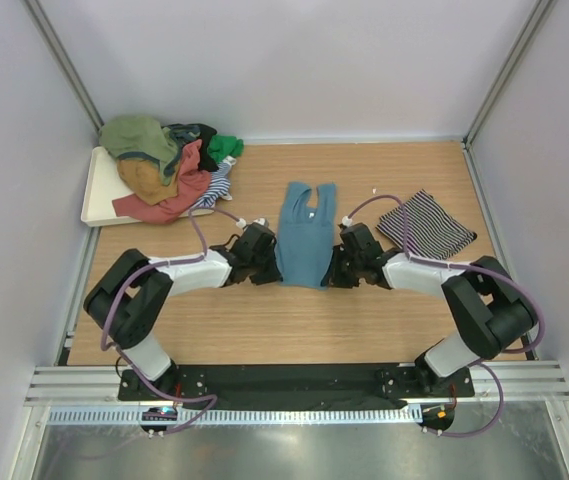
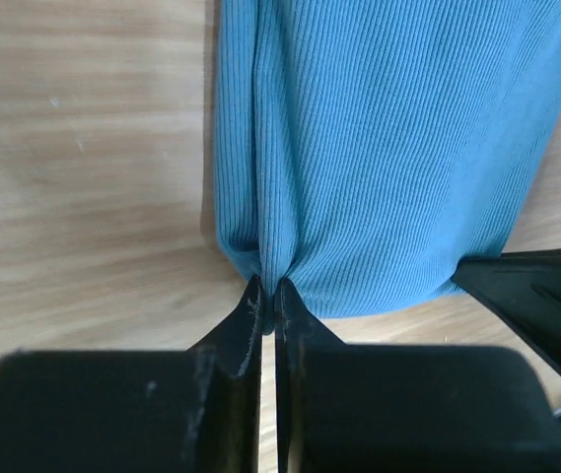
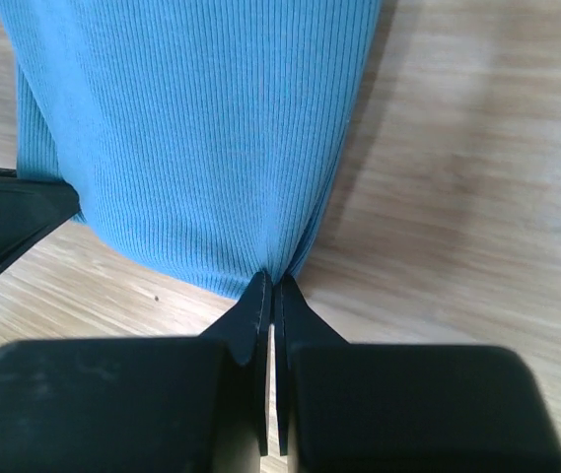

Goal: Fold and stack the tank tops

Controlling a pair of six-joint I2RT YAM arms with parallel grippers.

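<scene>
Count: one teal-blue ribbed tank top [image 1: 304, 240], flat at the middle of the wooden tabletop [image 1: 264, 320], straps away from the arms. One black-and-white striped top [image 1: 427, 225], folded, lies apart to its right. One heap of tops [image 1: 164, 165] in olive, mustard, coral and green, perhaps five; overlaps hide the count.

Surroundings: pale walls [image 1: 284, 60] on three sides.

The cream tray [image 1: 92, 205] at far left carries the heap, with coral cloth spilling over its edge.

Each gripper is pinched tight on the teal hem: left gripper [image 2: 268, 296] on the near-left corner, right gripper [image 3: 270, 286] on the near-right.
</scene>
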